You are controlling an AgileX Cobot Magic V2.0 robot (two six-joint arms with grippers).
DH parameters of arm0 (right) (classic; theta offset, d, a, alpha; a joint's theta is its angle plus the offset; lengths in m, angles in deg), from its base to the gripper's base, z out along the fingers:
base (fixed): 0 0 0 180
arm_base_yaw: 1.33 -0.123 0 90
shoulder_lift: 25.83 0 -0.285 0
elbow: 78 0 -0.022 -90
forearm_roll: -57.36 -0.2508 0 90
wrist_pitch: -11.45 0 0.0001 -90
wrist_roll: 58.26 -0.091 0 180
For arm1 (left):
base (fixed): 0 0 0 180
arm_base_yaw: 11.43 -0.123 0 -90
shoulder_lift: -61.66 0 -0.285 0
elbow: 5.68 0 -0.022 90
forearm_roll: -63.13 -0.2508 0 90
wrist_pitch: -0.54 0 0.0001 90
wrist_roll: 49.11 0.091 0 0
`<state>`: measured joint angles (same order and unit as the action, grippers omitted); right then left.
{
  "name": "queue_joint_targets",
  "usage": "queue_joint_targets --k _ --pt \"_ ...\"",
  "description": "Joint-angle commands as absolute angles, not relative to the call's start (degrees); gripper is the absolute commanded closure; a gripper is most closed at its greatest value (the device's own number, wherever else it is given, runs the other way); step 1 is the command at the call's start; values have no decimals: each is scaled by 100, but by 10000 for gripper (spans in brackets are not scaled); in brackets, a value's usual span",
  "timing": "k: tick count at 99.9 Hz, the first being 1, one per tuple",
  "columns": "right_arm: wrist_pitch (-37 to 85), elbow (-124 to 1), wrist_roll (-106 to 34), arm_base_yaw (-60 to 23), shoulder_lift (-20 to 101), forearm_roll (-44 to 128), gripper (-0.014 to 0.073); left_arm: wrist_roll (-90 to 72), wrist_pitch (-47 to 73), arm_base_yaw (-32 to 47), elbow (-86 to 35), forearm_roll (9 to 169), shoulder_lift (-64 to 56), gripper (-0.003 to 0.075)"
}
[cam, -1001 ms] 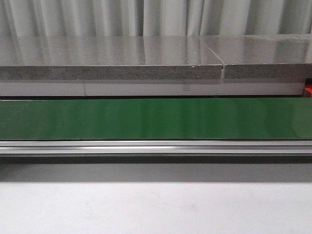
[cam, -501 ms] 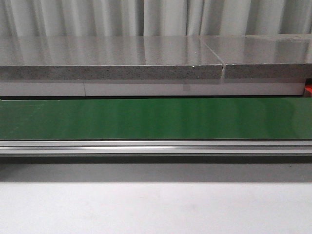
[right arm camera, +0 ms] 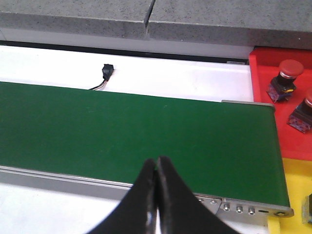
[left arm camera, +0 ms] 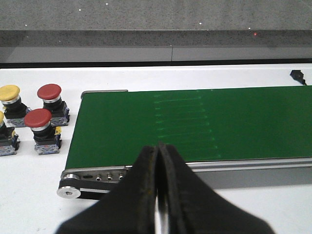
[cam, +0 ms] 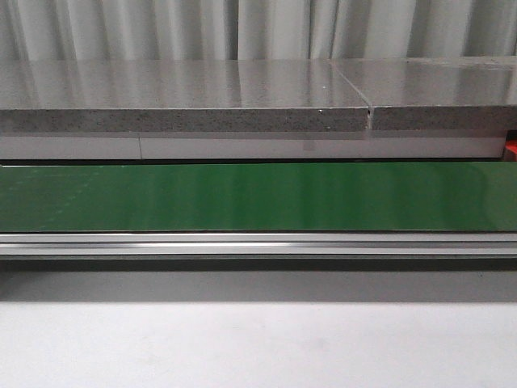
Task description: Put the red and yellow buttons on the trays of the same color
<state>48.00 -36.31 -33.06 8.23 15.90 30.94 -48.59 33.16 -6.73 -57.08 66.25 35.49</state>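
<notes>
In the left wrist view, two red buttons (left arm camera: 49, 92) (left arm camera: 38, 119) and a yellow button (left arm camera: 9, 92) stand on the white table beside the end of the green conveyor belt (left arm camera: 195, 122); another yellow one is cut off at the frame edge. My left gripper (left arm camera: 157, 146) is shut and empty over the belt's near rail. In the right wrist view, a red tray (right arm camera: 273, 97) holds two red buttons (right arm camera: 290, 68) (right arm camera: 308, 100); a yellow tray (right arm camera: 297, 185) lies next to it. My right gripper (right arm camera: 157, 160) is shut and empty above the belt (right arm camera: 122, 131).
A grey stone counter (cam: 186, 97) runs behind the belt (cam: 242, 194) in the front view, with curtains behind it. The belt's aluminium rail (cam: 258, 242) lies along its near side. A small black connector (right arm camera: 106, 71) with wires sits on the white table behind the belt.
</notes>
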Motion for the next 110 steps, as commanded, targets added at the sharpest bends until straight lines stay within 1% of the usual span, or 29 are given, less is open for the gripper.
queue_joint_targets --k 1,18,21,26,30,32,37,38,40,42,44,46,53,54,56,59,63,102,110 --pt "4481 -3765 -3242 822 1594 2968 659 -4868 2901 -629 -5554 6695 3502 739" --pt "4481 -3765 -3242 822 1594 2968 659 -4868 2930 -629 -5554 6695 3502 730" --pt "4481 -3765 -3242 822 1594 2968 659 -4868 2944 -629 -5554 6695 3502 716" --pt "4481 -3765 -3242 822 1594 2968 659 -4868 2954 -629 -5554 6695 3502 672" --pt "4481 -3765 -3242 822 1594 2968 659 -4868 2954 -629 -5554 6695 3502 615" --pt "4481 -3765 -3242 822 1594 2968 659 -4868 2954 -629 -5554 6695 3502 569" --pt "4481 -3765 -3242 822 1594 2968 659 -4868 2954 -629 -5554 6695 3502 489" --pt "4481 -3765 -3242 822 1594 2968 659 -4868 2954 -629 -5554 6695 3502 460" --pt "4481 -3765 -3242 822 1594 2968 659 -4868 2954 -629 -5554 6695 3502 430" --pt "4481 -3765 -3242 822 1594 2968 659 -4868 2954 -629 -5554 6695 3502 367" --pt "4481 -3765 -3242 822 1594 2968 659 -4868 2954 -629 -5554 6695 3502 336" --pt "4481 -3765 -3242 822 1594 2968 659 -4868 2954 -629 -5554 6695 3502 274" --pt "4481 -3765 -3242 822 1594 2968 659 -4868 2944 -629 -5554 6695 3502 145" --pt "4481 -3765 -3242 822 1594 2968 659 -4868 2943 -629 -5554 6695 3502 145" --pt "4481 -3765 -3242 822 1594 2968 659 -4868 2943 -629 -5554 6695 3502 113" --pt "4481 -3765 -3242 822 1594 2968 659 -4868 2943 -629 -5554 6695 3502 93" --pt "4481 -3765 -3242 822 1594 2968 659 -4868 2943 -629 -5554 6695 3502 83" --pt "4481 -3765 -3242 822 1594 2968 659 -4868 2962 -639 -5539 6695 3502 84" --pt "4481 -3765 -3242 822 1594 2968 659 -5267 2949 -692 -5400 6473 3430 84"
